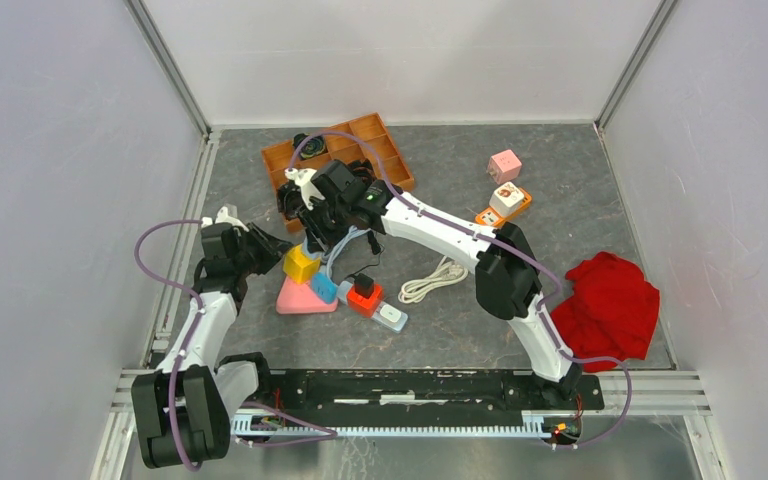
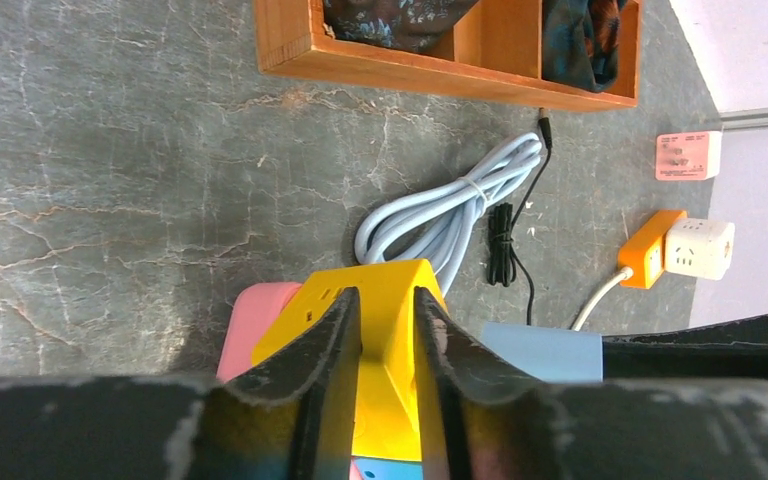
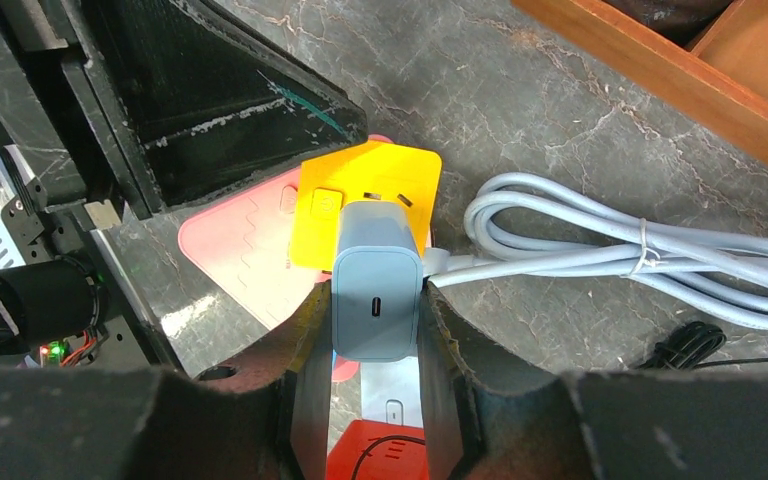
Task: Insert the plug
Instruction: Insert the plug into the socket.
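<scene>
While left hand [image 2: 386,300] is opening at yellow socket cube [image 2: 380,275], right hand [image 3: 375,300] grips grey-blue plug [image 3: 377,265] mid-frame, plug nose against cube's face. Cube overlaps pink block [image 3: 240,260], left-centre of bench [image 1: 560,180] in top view.

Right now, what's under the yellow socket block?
A pink pad shows below the yellow socket block, sticking out past its edges. Whether they touch is hidden by the block, the charger and the left gripper.
</scene>
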